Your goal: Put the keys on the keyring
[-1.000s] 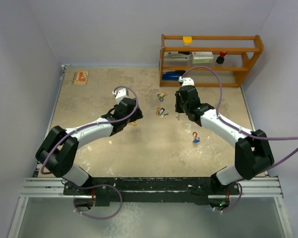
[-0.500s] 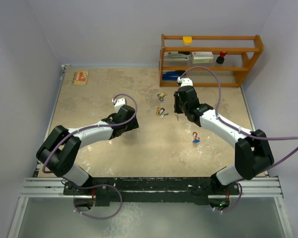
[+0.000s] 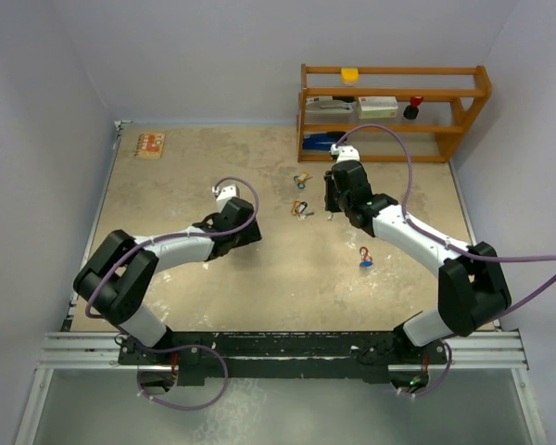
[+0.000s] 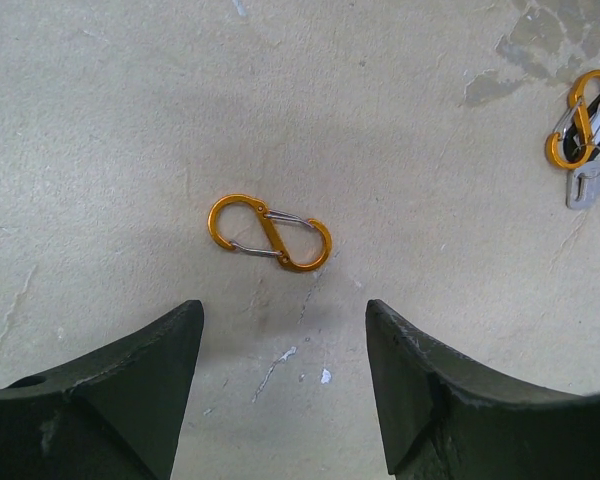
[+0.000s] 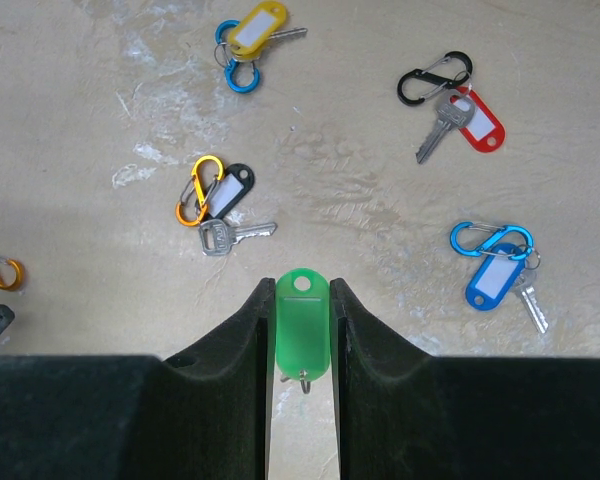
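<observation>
Green tag (image 5: 301, 325) is clamped between the fingers of the right gripper (image 5: 301, 288). Beyond it, four tagged keys lie apart on the table (image 5: 380, 200), each on a clip: yellow key (image 5: 257, 28), black key (image 5: 218, 238), red key (image 5: 477, 120) and blue key (image 5: 492, 283). Left gripper (image 4: 282, 318) is spread wide, empty, near a lone orange clip (image 4: 270, 232).

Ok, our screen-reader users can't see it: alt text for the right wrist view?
Fingers of the right gripper pinch a green key tag. Beyond, on the table, lie a yellow-tagged key, a black-tagged key, a red-tagged key and a blue-tagged key.
</observation>
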